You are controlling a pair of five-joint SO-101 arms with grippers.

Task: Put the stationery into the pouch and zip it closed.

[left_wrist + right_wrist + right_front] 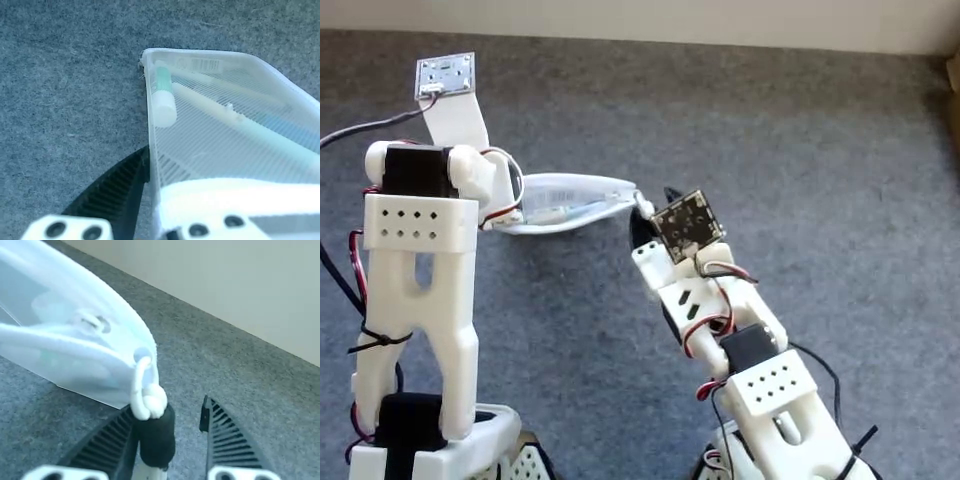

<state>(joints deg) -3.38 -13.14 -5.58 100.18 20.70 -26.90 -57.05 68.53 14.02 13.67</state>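
Black fingers (222, 435) of the right gripper (167, 412) are seen spread wide apart. Nothing is squeezed between them. A white cord knot (150, 401) is hung from the end of the pouch (75, 355), and it is rested on a small black piece (157, 437) that is pressed up against one finger. The other finger is kept apart from it, with grey carpet (235, 365) seen in the gap.

The pouch is made of clear see-through stuff with thin stripes. It is held up above the carpet, between the two arms. Some stationery is seen inside it. A short green tube with a white cap (163, 97) is tucked in a corner of the pouch, near the edge. A long pale green pen (250, 127) is laid slanted beside it, and its end is close to the tube. Whether the pouch is zipped all the way cannot be told.

The far end of the pouch is pinched by the left gripper (508, 212). One black ridged finger (117, 192) is pressed against the pouch's edge, and the other finger is hidden by the pouch. From above, the right gripper is seen just at the pouch's other end, where the cord is
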